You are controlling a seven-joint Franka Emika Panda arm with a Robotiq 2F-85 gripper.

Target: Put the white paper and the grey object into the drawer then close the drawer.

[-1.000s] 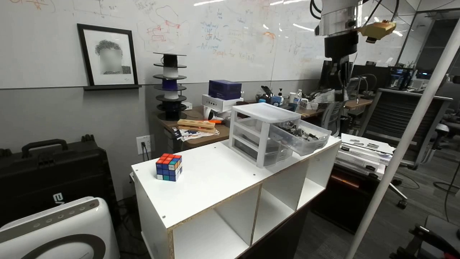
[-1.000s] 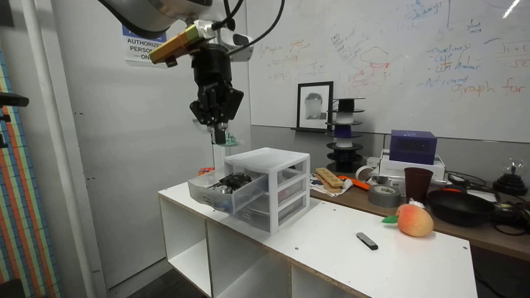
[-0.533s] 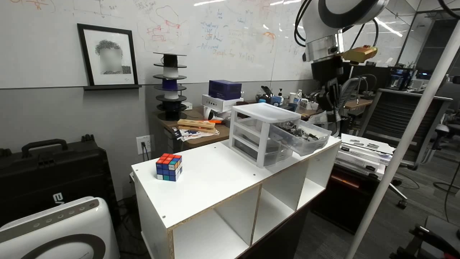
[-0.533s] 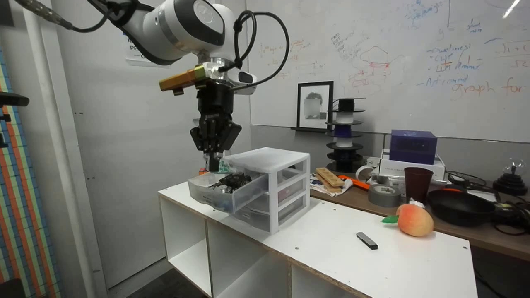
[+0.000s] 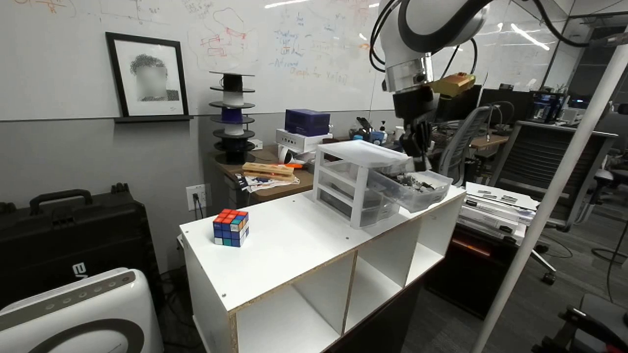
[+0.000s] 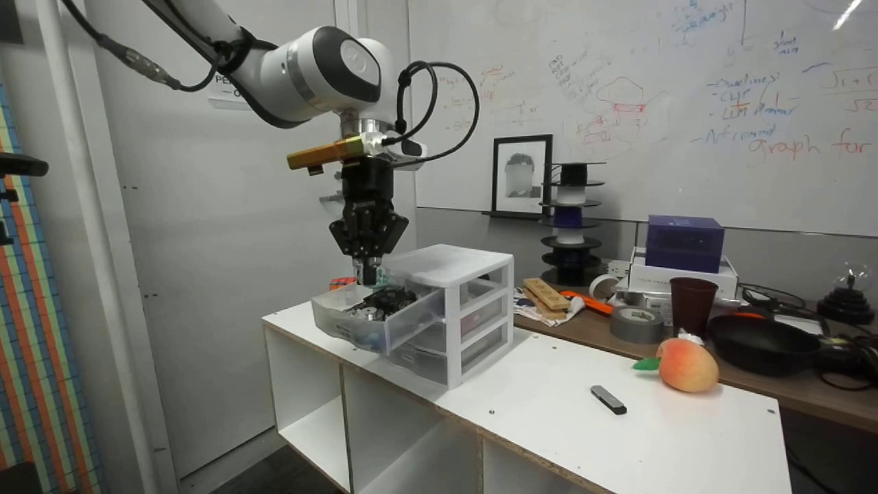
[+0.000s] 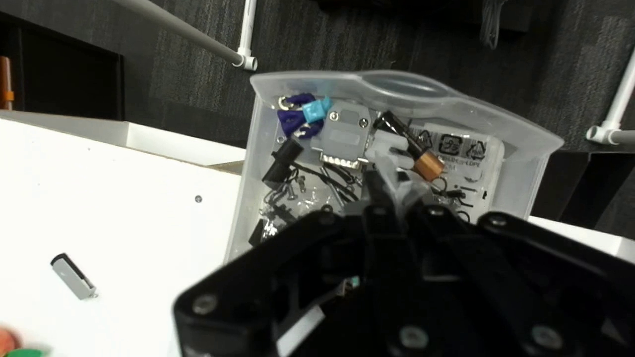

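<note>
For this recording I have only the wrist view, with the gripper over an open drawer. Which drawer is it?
Observer: The top drawer of three in the unit, as both exterior views show.
Operator: How low am I?
Observer: The gripper hangs above the loose parts in both exterior views, not down among them.
Operator: What's the red and green at my lower-left corner?
Observer: A peach with a green leaf; an exterior view shows it whole, on the shelf.
</note>
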